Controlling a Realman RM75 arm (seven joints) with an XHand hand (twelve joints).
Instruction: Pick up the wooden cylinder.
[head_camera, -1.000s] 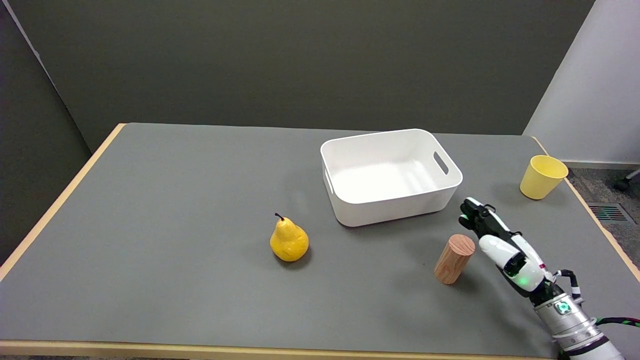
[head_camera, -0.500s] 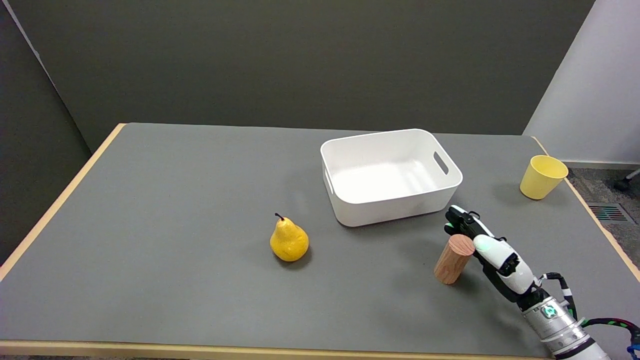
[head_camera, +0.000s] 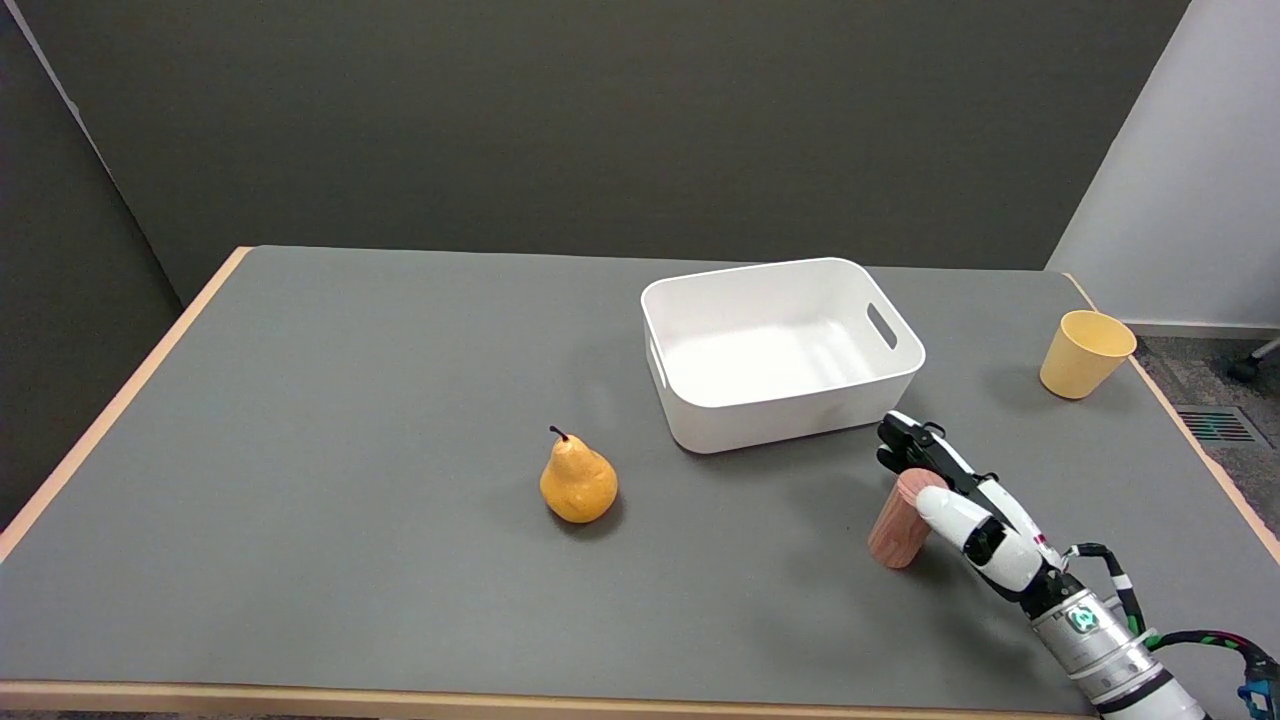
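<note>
**Right hand closed in on wooden cylinder**

Moved left and inward since a second ago: right hand (head_camera: 960, 500), then beside and clear of the wooden cylinder (head_camera: 903, 522), now close at its side. Cylinder position on bench unchanged across the frames, likewise pear, bin and cup.

Nearest, lower right: forearm and wrist entering from the corner, cable trailing behind. Hand lying against the upper right side of the cylinder, black fingers (head_camera: 905, 447) reaching past the far edge of its top face, white part covering the right of the top. Contact apparent; full grasp not confirmable from this angle, so grip state noted as cannot tell.

Cylinder standing on the grey bench (head_camera: 350, 420), base down, leaning in view toward the upper right, just in front of the bin's near right corner, apart from it.

Mid-bench, left of cylinder and well apart: yellow pear (head_camera: 578, 481), stem up.

Further back: white bin (head_camera: 700, 420), handle slot in right wall.

Far right edge: yellow cup (head_camera: 1084, 353), upright, mouth open.
</note>
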